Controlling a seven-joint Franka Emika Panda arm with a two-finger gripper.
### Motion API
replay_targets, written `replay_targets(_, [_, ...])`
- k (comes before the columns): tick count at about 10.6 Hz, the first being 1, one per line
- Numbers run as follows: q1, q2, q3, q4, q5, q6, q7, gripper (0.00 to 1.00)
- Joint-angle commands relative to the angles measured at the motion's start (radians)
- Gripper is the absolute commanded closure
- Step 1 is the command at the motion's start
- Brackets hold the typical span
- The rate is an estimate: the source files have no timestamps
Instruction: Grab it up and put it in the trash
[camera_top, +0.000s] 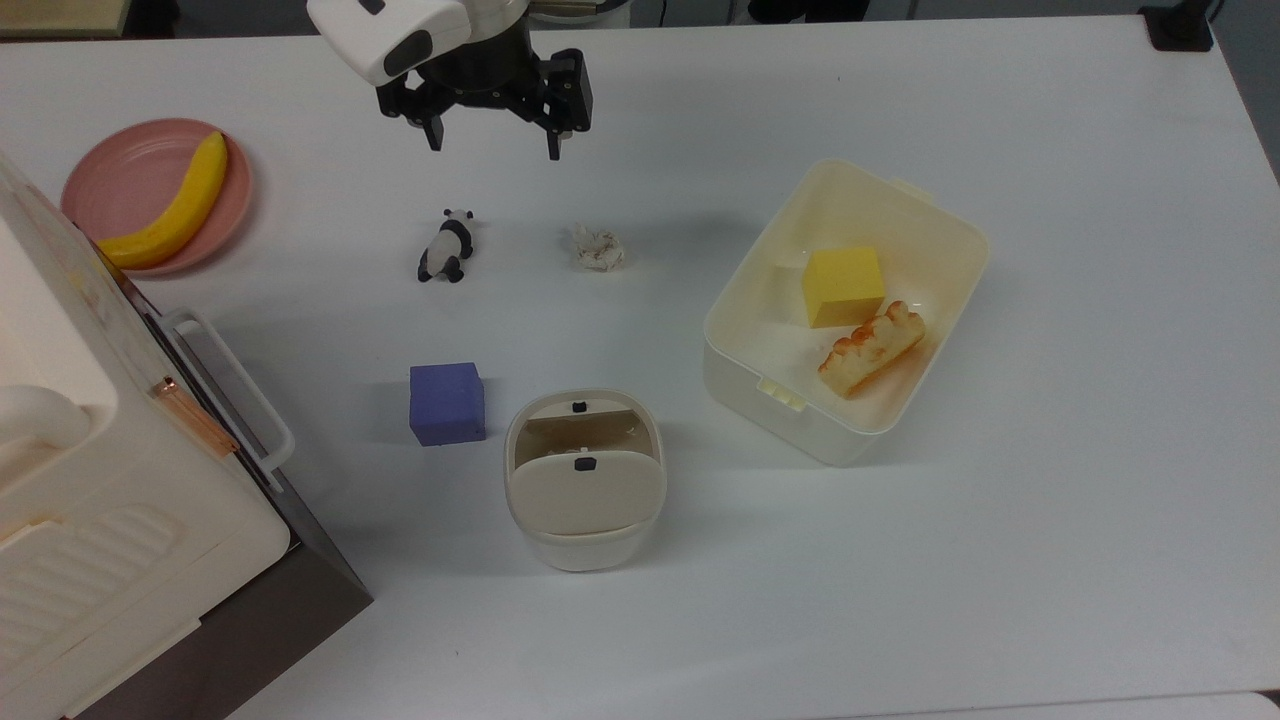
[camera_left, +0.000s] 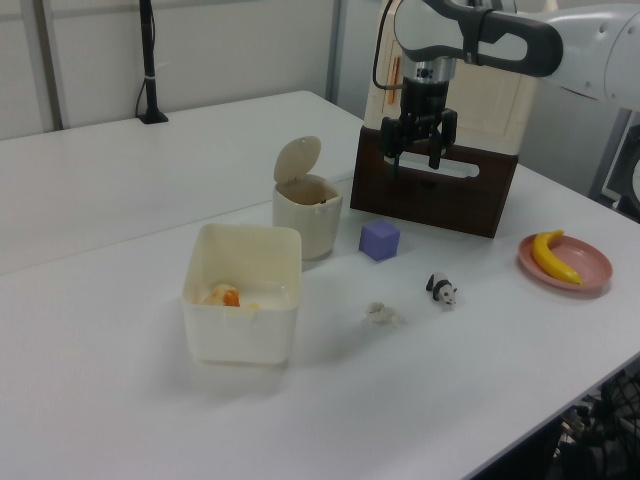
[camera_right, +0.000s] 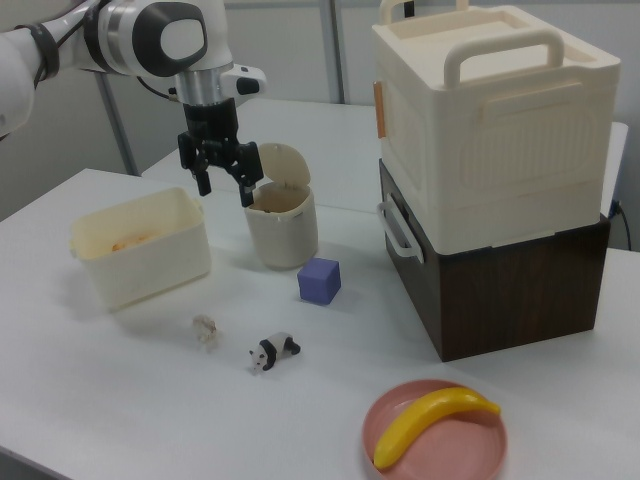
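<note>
Item: crumpled paper wad (camera_top: 598, 248), lying loose on the white table (camera_top: 1000, 560) between the toy panda (camera_top: 446, 246) and the cream tub (camera_top: 760, 340), untouched. Gripper (camera_top: 494, 138): raised, empty, fingers spread wide, apparently readied to descend. Trash bin (camera_top: 585, 480): flap tipped open, seemingly to receive the wad.

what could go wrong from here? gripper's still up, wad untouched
1. The gripper hangs with jaws open between the panda figurine and the paper wad, so a slightly off descent could grab the panda.
2. The wad is small, light and flat on the table; the jaws may nudge it aside or close above it.
3. The trash bin has a narrow opening behind its flap, so a release off-centre could drop the wad beside it.
</note>
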Motion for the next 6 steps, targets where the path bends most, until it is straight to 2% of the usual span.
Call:
replay_targets(1, [0.038,-0.027,-0.003,-0.211,-0.014,0.076,-0.031,0.00])
replay_targets(3, [0.051,-0.025,-0.003,-0.273,-0.015,0.138,-0.031,0.00])
replay_targets(6, [0.041,-0.046,-0.003,-0.262,-0.014,0.131,-0.060,0.00])
